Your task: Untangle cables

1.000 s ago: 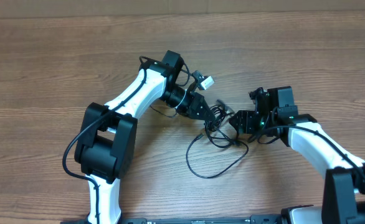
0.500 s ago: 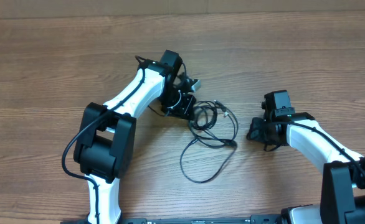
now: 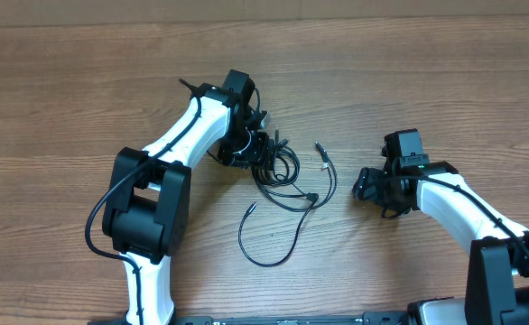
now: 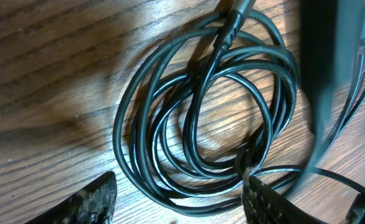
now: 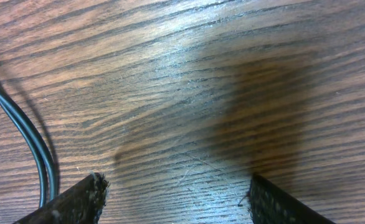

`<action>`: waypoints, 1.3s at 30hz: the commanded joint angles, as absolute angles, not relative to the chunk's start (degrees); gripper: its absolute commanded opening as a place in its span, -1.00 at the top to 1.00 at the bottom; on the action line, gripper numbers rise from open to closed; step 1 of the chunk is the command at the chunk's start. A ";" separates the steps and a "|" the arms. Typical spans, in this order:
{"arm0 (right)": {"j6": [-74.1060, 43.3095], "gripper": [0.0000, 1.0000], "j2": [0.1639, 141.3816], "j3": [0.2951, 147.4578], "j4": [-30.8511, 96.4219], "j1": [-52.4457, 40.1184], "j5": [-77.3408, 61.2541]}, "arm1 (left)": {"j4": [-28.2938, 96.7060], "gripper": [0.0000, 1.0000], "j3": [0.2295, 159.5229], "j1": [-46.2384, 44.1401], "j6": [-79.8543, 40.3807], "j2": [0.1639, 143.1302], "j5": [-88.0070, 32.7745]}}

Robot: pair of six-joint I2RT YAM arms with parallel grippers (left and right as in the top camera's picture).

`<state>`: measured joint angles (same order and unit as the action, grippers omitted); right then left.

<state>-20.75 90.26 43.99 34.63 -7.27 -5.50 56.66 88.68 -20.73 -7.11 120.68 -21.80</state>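
The cables lie as a black coil (image 3: 281,168) with a long loose strand looping toward the table front (image 3: 269,244). Silver-tipped plugs show at the coil's right (image 3: 320,145) and below it (image 3: 312,196). My left gripper (image 3: 257,152) hangs over the coil's left side. In the left wrist view the coil (image 4: 207,118) lies mid-frame. The left gripper (image 4: 179,202) is open, and the coil's near edge lies loose between its fingers. My right gripper (image 3: 361,185) stands open to the right of the cables. Bare wood shows between its jaws (image 5: 176,199), and one black cord (image 5: 30,140) passes its left finger.
The wooden table (image 3: 445,81) carries nothing else in view. The left arm's own thick black wire (image 3: 102,217) loops beside its base. The right arm (image 3: 454,203) reaches in from the lower right corner.
The left gripper dragged the coil left and back, then opened. The right gripper drew away to the right and stands open. The cables have spread out, plugs apart.
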 commanded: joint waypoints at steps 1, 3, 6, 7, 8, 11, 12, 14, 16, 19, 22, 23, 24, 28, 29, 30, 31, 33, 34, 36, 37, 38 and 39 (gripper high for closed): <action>-21.23 -0.44 92.73 41.52 35.48 -7.18 -6.76 | 57.01 -0.31 89.73 -20.71 -7.31 121.27 -21.87; -21.23 -0.45 92.73 41.52 35.48 -7.18 -6.76 | 57.76 -0.32 89.73 -20.71 -7.33 121.27 -21.87; -21.23 -0.45 92.73 41.52 35.40 -7.18 -6.76 | 60.60 -0.26 89.73 -20.69 -7.35 121.27 -22.00; -21.23 -0.45 92.73 41.52 35.33 -7.18 -6.76 | 62.06 -0.18 89.76 -20.71 -7.11 121.27 -22.35; -21.23 -0.45 92.73 41.52 35.24 -7.18 -6.76 | 64.38 -0.10 89.76 -20.71 -5.10 121.27 -22.52; -21.23 -0.45 92.73 41.52 35.20 -7.18 -6.76 | 66.87 -0.10 89.76 -20.75 -1.30 121.27 -23.94; -21.23 -0.45 92.73 41.52 35.20 -7.18 -6.76 | 67.09 -0.10 89.76 -20.97 1.58 121.27 -27.07; -21.23 -0.45 92.73 41.52 35.22 -7.18 -6.76 | 66.63 -0.12 89.73 -21.61 2.26 121.27 -28.12; -21.23 -0.44 92.73 41.52 35.27 -7.18 -6.79 | 64.01 -0.17 89.73 -23.14 2.17 121.27 -27.92; -21.23 -0.44 92.73 41.52 35.27 -7.18 -6.79 | 58.19 -0.19 89.73 -25.65 -2.07 121.27 -22.87; -21.23 -0.44 92.73 41.52 35.24 -7.18 -6.79 | 54.26 -0.18 89.73 -27.35 -4.75 121.27 -19.46; -21.23 -0.44 92.73 41.52 35.22 -7.18 -6.76 | 53.52 -0.18 89.73 -27.73 -4.75 121.27 -19.07; -21.23 -0.44 92.73 41.52 35.22 -7.18 -6.76 | 52.77 -0.17 89.73 -28.01 -4.78 121.27 -18.28; -21.23 -0.44 92.73 41.52 35.22 -7.18 -6.76 | 49.54 -0.05 89.73 -29.26 -4.75 121.30 -17.12; -21.23 -0.44 92.73 41.52 35.22 -7.18 -6.76 | 48.80 -0.01 89.73 -29.85 -4.84 121.43 -16.56; -21.23 -0.44 92.73 41.52 35.22 -7.18 -6.76 | 48.64 0.01 89.73 -30.09 -5.15 121.51 -15.97; -21.23 -0.44 92.73 41.52 35.24 -7.18 -6.76 | 48.36 0.04 89.73 -30.55 -5.89 121.62 -14.26; -21.23 -0.44 92.73 41.52 35.24 -7.18 -6.76 | 47.92 0.10 89.71 -31.57 -6.92 121.62 -11.35; -21.23 -0.44 92.73 41.52 35.24 -7.18 -6.76 | 47.57 0.09 89.71 -31.92 -6.94 121.62 -11.42; -21.23 -0.44 92.73 41.52 35.24 -7.18 -6.76 | 47.46 0.10 89.67 -32.42 -6.96 121.62 -10.41; -21.23 -0.44 92.73 41.52 35.27 -7.18 -6.79 | 47.48 0.10 89.56 -32.58 -7.46 121.62 -9.17; -21.23 -0.43 92.73 41.52 35.27 -7.18 -6.76 | 47.46 0.10 89.19 -32.75 -8.03 121.62 -7.27; -21.23 -0.44 92.73 41.52 35.27 -7.18 -6.76 | 47.48 0.11 88.99 -32.82 -8.01 121.62 -6.83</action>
<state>-20.78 90.24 43.99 34.48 -7.22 -5.56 47.55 88.88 -32.29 -6.26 120.68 -11.44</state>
